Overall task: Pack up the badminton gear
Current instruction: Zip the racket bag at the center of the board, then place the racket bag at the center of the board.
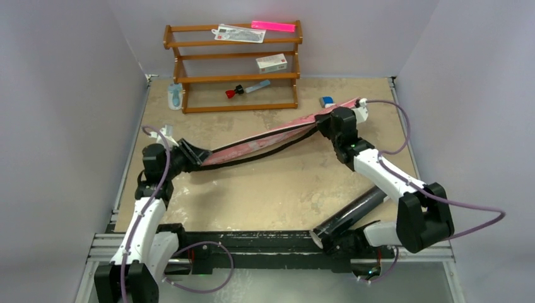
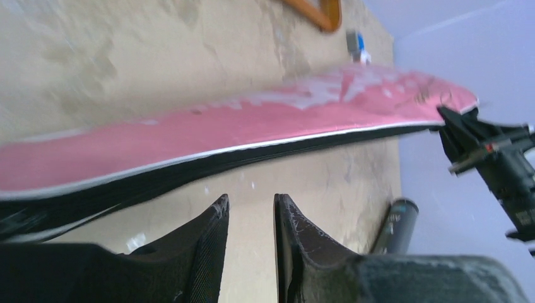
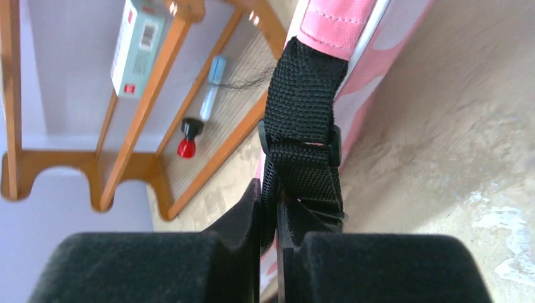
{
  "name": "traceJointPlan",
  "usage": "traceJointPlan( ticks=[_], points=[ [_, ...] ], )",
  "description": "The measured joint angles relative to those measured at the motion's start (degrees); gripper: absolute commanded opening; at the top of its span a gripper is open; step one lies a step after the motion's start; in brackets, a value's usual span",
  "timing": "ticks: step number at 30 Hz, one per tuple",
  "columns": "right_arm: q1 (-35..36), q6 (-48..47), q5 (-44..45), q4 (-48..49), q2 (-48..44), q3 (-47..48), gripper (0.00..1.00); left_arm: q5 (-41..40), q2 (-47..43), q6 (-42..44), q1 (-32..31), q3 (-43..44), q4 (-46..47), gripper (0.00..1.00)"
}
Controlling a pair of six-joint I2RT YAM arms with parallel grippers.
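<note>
on the table [image 1: 284, 189], pink bag [image 1: 265, 140] slants near-left — to far-right.

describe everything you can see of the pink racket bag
The pink racket bag is long and slim. It looks like soft fabric with pale patches, white piping and a black band along one edge. It stretches diagonally across the table, from the near left toward the far right. The right gripper is shut on its black webbing strap, which carries a plastic buckle. The left gripper is open beside the bag's edge, not touching it.
</note>
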Motion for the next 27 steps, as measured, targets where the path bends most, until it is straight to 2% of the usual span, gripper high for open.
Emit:
traceJointPlan(
  ticks=[1,3,4,6,10,12,15,16,17,18,20,27],
  points=[
    [0.0,-0.26,-1.49,1.9,0.48,-0.85,0.0,0.31,0.0,-0.52,-1.18,-1.51,0.81,0.29],
    [0.02,-0.5,-4.52,5.46,0.72,-4.11,0.09,0.0,0.0,-0.85,-4.35,-3.78,1.18,0.29],
    [0.02,-0.63,-5.33,6.86,0.63,-6.03,0.17,-0.04,-0.02,-0.83,-5.62,-4.35,1.16,0.29],
    [0.02,-1.25,-6.4,9.22,0.61,-9.46,0.39,-0.13,-0.11,-0.79,-7.76,-4.81,0.98,0.29],
    [-0.04,-5.18,-10.08,10.29,2.03,-11.58,0.55,-0.24,-0.37,-0.17,-8.37,-4.57,1.16,0.31],
    [-0.07,-7.65,-12.35,9.99,3.48,-10.86,0.67,-0.22,-0.42,0.37,-8.37,-3.91,0.28,0.39],
    [-0.04,-12.17,-16.02,8.5,3.17,-9.84,0.93,-0.57,-1.36,1.33,-8.39,-2.54,-1.4,0.58],
    [-0.04,-13.88,-16.96,8.33,2.16,-9.88,0.98,-1.16,-2.34,1.44,-8.39,-2.01,-2.29,0.64],
    [-0.04,-15.21,-17.73,8.15,0.98,-9.92,0.99,-1.53,-3.28,1.7,-8.41,-1.68,-2.89,0.76],
    [-0.04,-17.0,-18.16,8.24,-0.76,-10.14,0.99,-2.43,-4.59,2.12,-8.39,-1.14,-3.63,0.79],
    [0.02,-20.37,-18.67,7.93,-4.81,-10.45,0.99,-4.46,-6.99,2.91,-8.41,0.2,-5.22,0.98],
    [0.0,-30.14,-13.77,1.95,-12.5,-9.25,0.99,-13.77,-8.72,4.87,-8.39,4.35,-8.35,1.0]
  ],
)
